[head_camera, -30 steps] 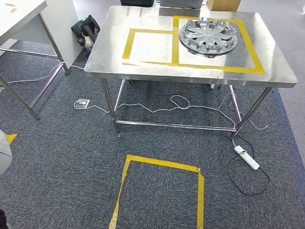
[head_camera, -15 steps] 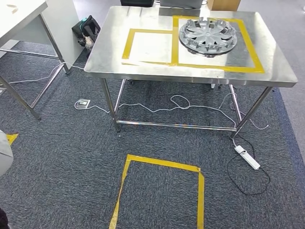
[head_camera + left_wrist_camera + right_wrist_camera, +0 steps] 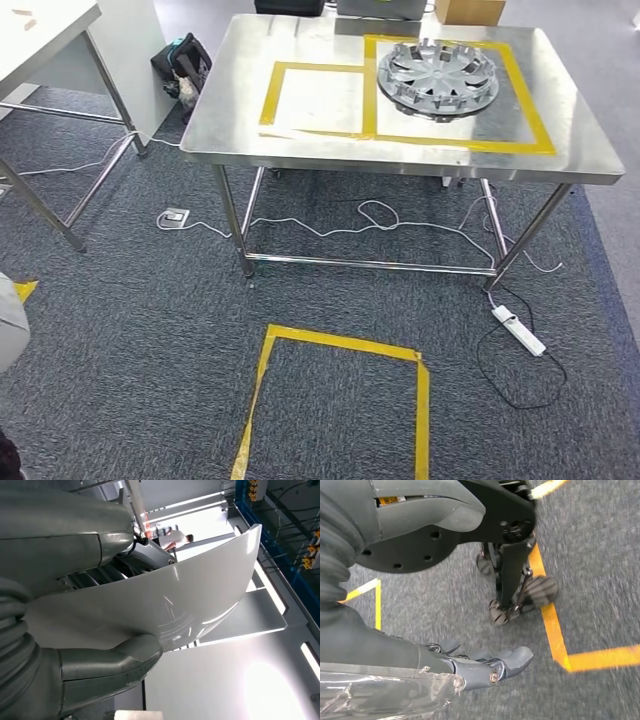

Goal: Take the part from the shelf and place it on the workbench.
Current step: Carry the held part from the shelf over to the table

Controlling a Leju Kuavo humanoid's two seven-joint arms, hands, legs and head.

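Left hand [image 3: 75, 625]: fingers clasp a glossy white part [image 3: 181, 600].
Right hand [image 3: 444, 630]: empty, fingers loosely apart above carpet.
Head view: steel surface [image 3: 226, 110] carrying a hubcap [image 3: 438, 75].

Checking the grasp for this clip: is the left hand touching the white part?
Touching. The left wrist view shows the left hand gripping the white part, thumb on one face and fingers on the other.

The whole picture has slid a tiny bit, so the camera moved: the workbench [image 3: 226, 110] and the wheel cover [image 3: 438, 76] on it now sit a little more to the right in the head view.
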